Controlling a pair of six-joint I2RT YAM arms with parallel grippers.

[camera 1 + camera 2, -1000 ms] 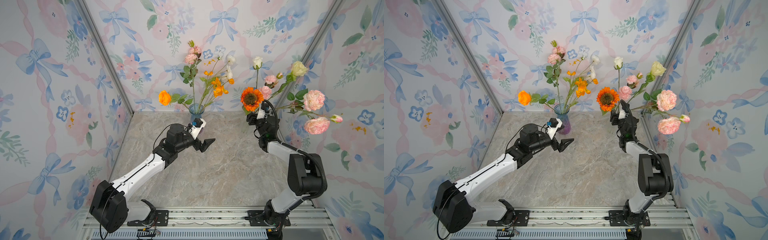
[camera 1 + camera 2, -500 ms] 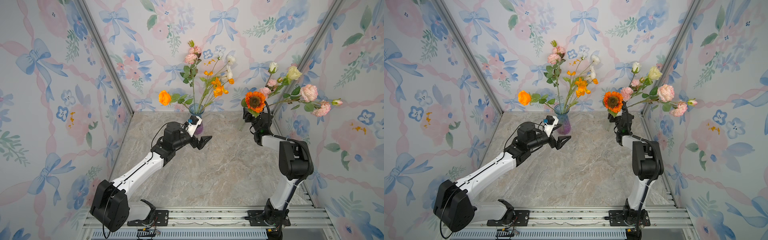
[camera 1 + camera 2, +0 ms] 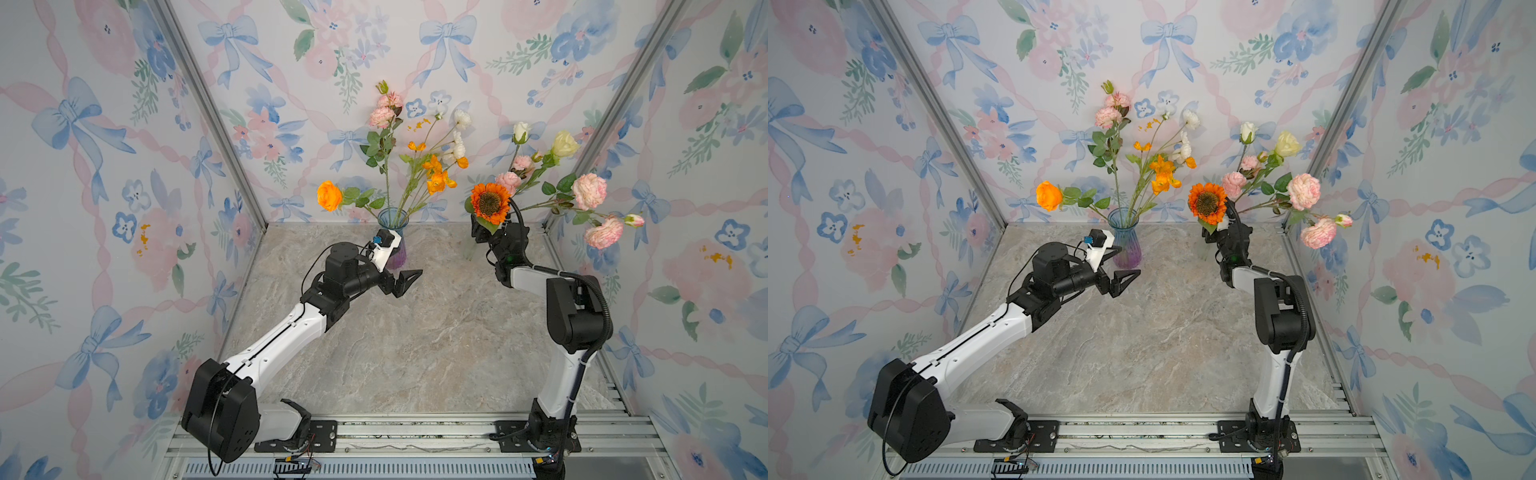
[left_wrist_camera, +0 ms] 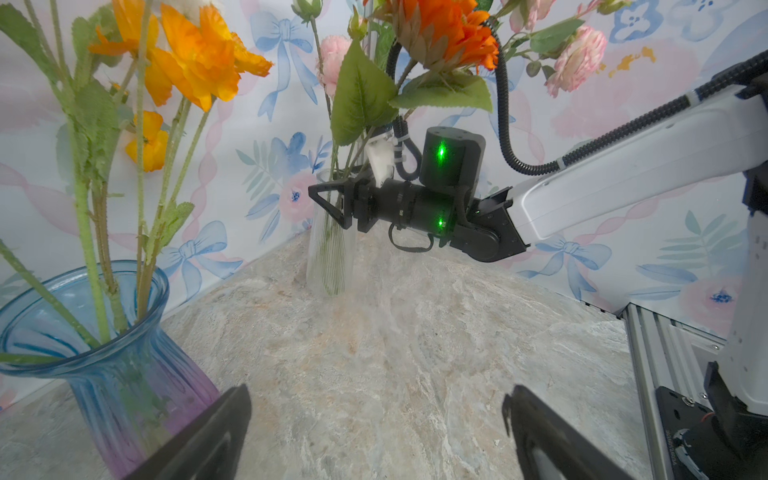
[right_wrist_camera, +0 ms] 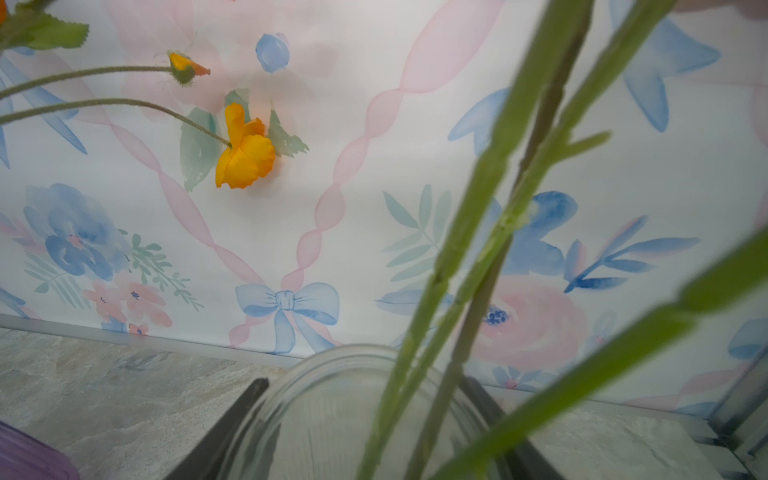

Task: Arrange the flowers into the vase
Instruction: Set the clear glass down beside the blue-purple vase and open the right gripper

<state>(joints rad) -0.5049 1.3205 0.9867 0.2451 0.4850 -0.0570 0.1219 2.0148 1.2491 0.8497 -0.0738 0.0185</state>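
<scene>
The right end effector (image 4: 331, 204) grips the clear vase (image 4: 328, 262) of flowers (image 3: 490, 202) by the bench's (image 3: 415, 340) back right corner; I'd hold steady while the wide-open left end effector (image 4: 376, 397) grabs just one, low down.

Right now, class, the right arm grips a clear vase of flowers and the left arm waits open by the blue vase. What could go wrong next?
1. The clear vase carries tall flowers that lean out towards the side wall. If the right gripper lets go carelessly, the vase may tip.
2. The left gripper, jaws open, hangs close to the blue vase. A careless swing could knock it.
</scene>
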